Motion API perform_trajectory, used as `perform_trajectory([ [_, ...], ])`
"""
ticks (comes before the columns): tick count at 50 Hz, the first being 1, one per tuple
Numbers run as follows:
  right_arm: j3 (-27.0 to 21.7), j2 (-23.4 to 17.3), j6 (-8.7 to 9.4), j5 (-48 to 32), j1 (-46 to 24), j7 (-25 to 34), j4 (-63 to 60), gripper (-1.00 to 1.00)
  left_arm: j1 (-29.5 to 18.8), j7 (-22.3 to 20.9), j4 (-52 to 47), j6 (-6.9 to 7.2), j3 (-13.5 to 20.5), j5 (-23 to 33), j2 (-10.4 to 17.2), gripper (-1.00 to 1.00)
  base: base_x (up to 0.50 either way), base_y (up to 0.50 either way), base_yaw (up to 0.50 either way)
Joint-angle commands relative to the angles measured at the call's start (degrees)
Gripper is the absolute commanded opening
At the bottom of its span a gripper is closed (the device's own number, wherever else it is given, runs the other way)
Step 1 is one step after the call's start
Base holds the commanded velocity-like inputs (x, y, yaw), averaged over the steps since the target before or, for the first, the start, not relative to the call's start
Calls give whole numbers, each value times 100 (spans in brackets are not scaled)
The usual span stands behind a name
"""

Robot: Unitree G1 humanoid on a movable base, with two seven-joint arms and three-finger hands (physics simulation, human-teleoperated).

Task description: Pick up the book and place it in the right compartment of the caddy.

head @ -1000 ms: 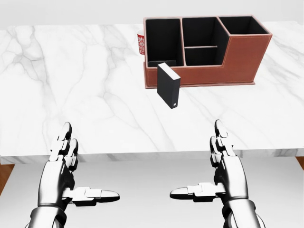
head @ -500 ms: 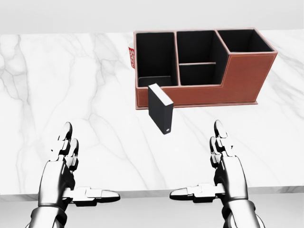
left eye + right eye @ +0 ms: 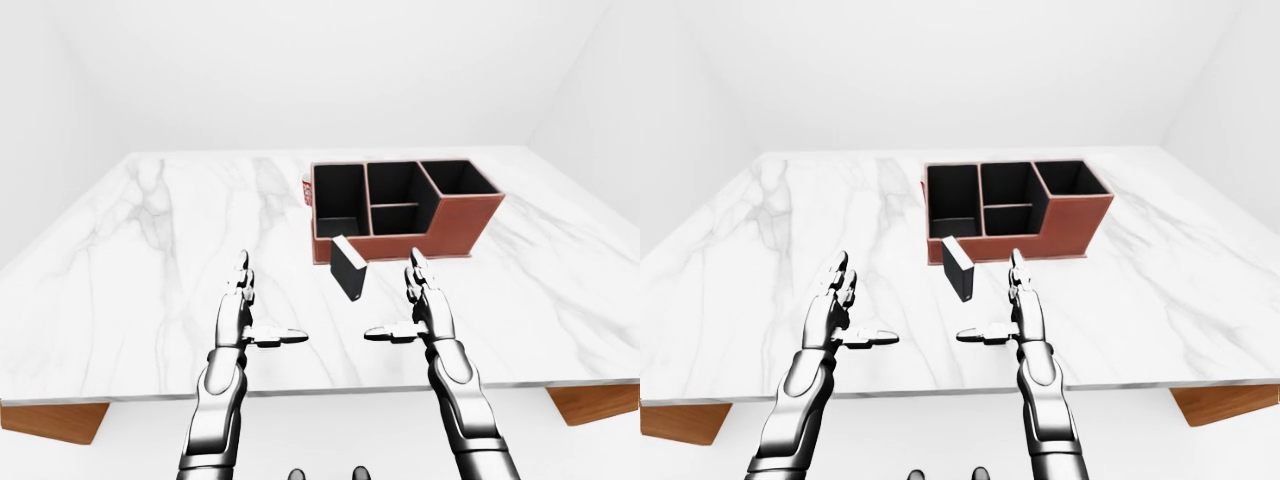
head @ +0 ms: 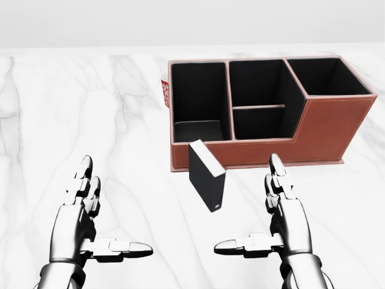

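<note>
A black book [image 4: 207, 175] stands upright on the marble table [image 4: 72, 120], just below the caddy's left part in the head view. The brown leather caddy [image 4: 319, 129] has black compartments; its right compartment [image 4: 325, 75] is the tall one at the upper right. My left hand [image 4: 90, 226] is open, low on the left, well apart from the book. My right hand [image 4: 274, 223] is open, below and right of the book, not touching it. Both hands show over the table in the left-eye view, the left hand [image 3: 250, 315] and the right hand [image 3: 405, 310].
A red and white mug [image 4: 164, 91] stands behind the caddy's left wall, mostly hidden. The table's near edge [image 3: 320, 390] runs under my forearms. White walls surround the table. Brown floor [image 3: 590, 400] shows at the lower corners.
The whole picture has shifted: the camera moved closer to the table, so the caddy and book appear larger and lower. My hands keep their pose and now reach over the table.
</note>
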Motion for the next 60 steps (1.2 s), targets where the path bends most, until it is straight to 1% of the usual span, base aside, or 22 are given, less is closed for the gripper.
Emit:
perform_trajectory([
  [1, -4, -1, -16, -6, -23, 7, 72, 100, 1, -3, 5, -1, -7, 12, -3, 100, 39, 0, 0],
  [7, -3, -3, -17, -14, -27, 9, 106, 100, 3, 2, 6, -5, -10, 18, -5, 100, 39, 0, 0],
  [11, 5, 0, 17, -18, -16, 6, 61, 100, 22, 11, -52, 36, -21, 24, -11, 100, 39, 0, 0],
  [15, -5, -3, 13, -5, -19, 14, 72, 100, 11, 10, -26, 20, -19, 25, -9, 100, 39, 0, 0],
  [16, -3, -2, 14, -6, -18, 14, 73, 100, 20, 8, -6, -8, -20, 25, -11, 100, 39, 0, 0],
  [20, -6, -4, -10, -5, -30, 16, 108, 100, 5, 11, -4, 4, -23, 28, -12, 100, 39, 0, 0],
  [22, -4, -2, 27, -6, -25, 12, 72, 100, 0, 10, 5, 0, -19, 25, -10, 100, 39, 0, 0],
  [38, 19, 6, 48, -30, -19, 1, 63, 100, -26, 6, 55, -17, -5, 19, -1, 100, 39, 0, 0],
  [39, 22, 8, 53, -38, -23, -6, 55, 100, -20, 9, 38, -5, -7, 21, -3, 100, 27, 0, 0],
  [40, 51, 9, 62, -64, -12, 8, 63, 100, -30, 11, 75, -41, 2, 15, -2, 100, 14, 0, 0],
  [41, 71, 13, 10, -64, 17, 42, 25, 100, -31, 13, 70, -37, 5, 8, -2, 100, 0, 0, 0],
  [45, 70, 18, 23, -63, 25, 64, 34, 100, -11, 15, -2, -8, -6, 1, -8, 100, 0, 0, 0],
  [48, 68, 16, 14, -46, 25, 94, 42, 100, -14, 9, 11, -33, -4, -9, -8, 100, 0, 0, 0],
  [50, 72, 20, 16, -53, 29, 94, 35, 100, -11, -3, -14, -25, 7, -52, -12, 100, 0, 0, 0],
  [51, 77, 21, 36, -61, 29, 93, 29, 100, 0, -2, -64, 8, 8, -74, -17, 100, 0, 0, 0],
  [52, 76, 21, 73, -58, 37, 93, -16, 100, 11, -77, -58, -66, 14, -156, -16, 100, 0, 0, 0],
  [53, 75, 22, 76, -52, 41, 98, -24, 100, -4, -26, -25, -69, 12, -99, -11, 100, 0, 0, 0],
  [54, 75, 24, 68, -51, 44, 100, -18, 100, -1, -42, 19, -123, 10, -112, -13, 100, 0, 0, 0],
  [56, 74, 23, 51, -54, 36, 98, 6, 100, 10, -54, 20, -169, -1, -105, -9, 100, 0, 0, 0],
  [57, 77, 24, 61, -56, 42, 97, -8, 100, 12, -48, 17, -157, -7, -84, -6, 100, 0, 0, 0],
  [58, 74, 21, 30, -59, 23, 99, 62, 100, 18, -11, -31, -8, -32, -14, -2, 100, 0, 0, 0],
  [60, 65, 18, 35, -54, 14, 98, 55, 100, 38, -10, -55, 1, -43, 42, 5, 100, 0, 0, 0],
])
